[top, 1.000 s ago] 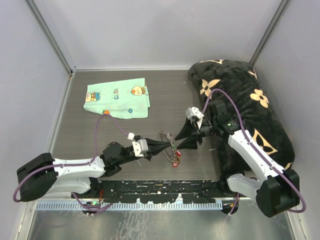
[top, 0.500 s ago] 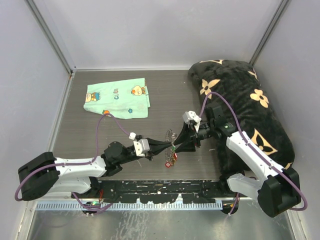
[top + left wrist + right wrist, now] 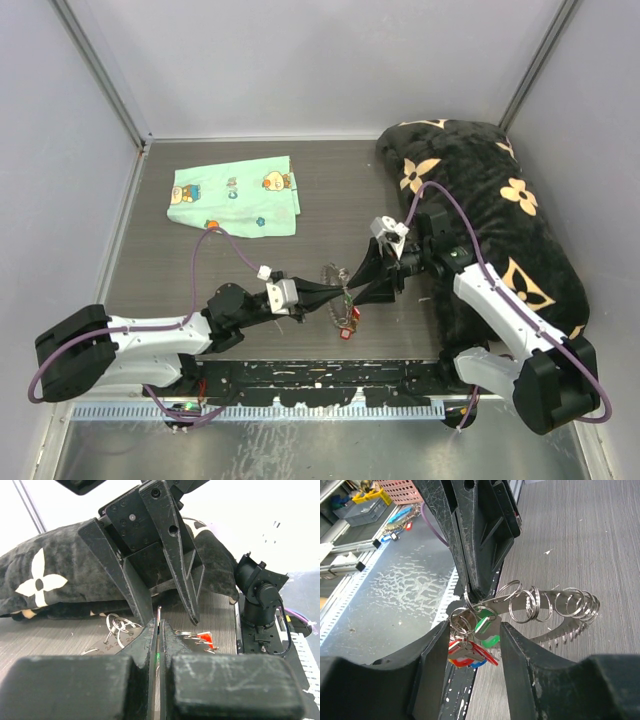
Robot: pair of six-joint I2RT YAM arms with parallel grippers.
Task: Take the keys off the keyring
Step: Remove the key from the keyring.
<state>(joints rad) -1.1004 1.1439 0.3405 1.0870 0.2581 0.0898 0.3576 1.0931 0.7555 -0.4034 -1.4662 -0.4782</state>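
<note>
Keyring (image 3: pixel 555 617) clamped in the closed left gripper (image 3: pixel 338 293) toward the near edge of the desk (image 3: pixel 330 190), keys (image 3: pixel 481 635) hanging between the parted jaws of the right gripper (image 3: pixel 354 285).

Black right end effector (image 3: pixel 357 286) and black left end effector (image 3: pixel 335 293). Between the right one's fingers the keys (image 3: pixel 485 628) show green, red and blue plastic heads on silver metal, and the keyring (image 3: pixel 560 607) is plain silver. Behind the right end effector is a black plush cushion (image 3: pixel 480 190) with tan flower motifs; far beyond the left one, a mint-green cloth (image 3: pixel 235 197) with cartoon print. Bench (image 3: pixel 330 190) dark grey wood-grain, cables (image 3: pixel 192 275) purple.
</note>
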